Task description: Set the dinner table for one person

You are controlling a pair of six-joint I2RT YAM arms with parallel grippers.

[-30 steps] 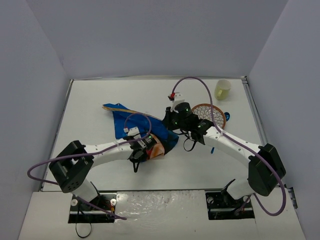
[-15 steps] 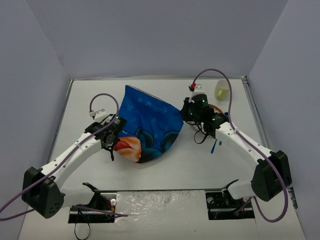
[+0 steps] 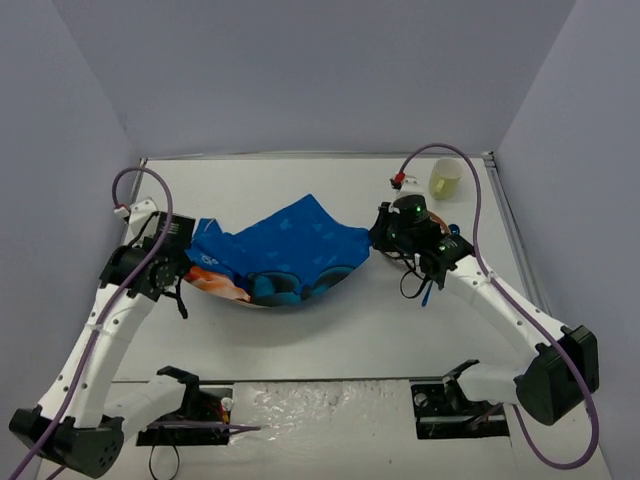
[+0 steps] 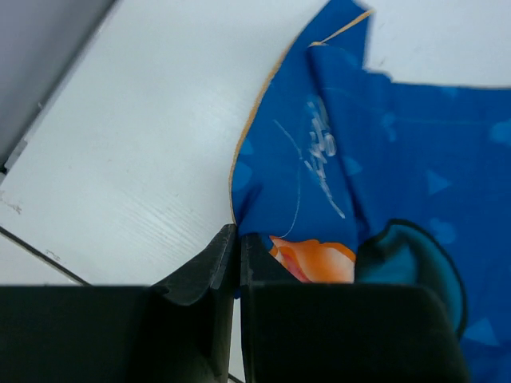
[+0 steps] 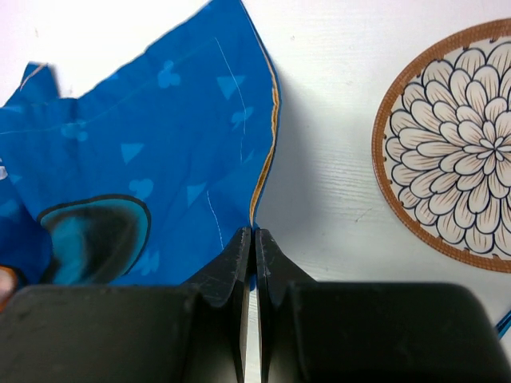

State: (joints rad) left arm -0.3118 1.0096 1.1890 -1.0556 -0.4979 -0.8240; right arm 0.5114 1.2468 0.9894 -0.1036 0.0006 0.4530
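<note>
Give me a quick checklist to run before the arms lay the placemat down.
1. Left gripper shut on placemat: ok.
2. Right gripper shut on the opposite edge: ok.
3. Placemat spread flat: not ok, folded and wrinkled between the arms.
4. Plate apart from the placemat: ok.
5. Cup upright, far from the cloth: ok.
6. Table under the placemat: cannot tell, hidden.

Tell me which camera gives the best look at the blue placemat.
The top external view: it shows nearly the whole blue placemat spread between the left gripper and the right gripper. Each wrist view shows only the corner its own gripper pinches, plus some nearby print.
</note>
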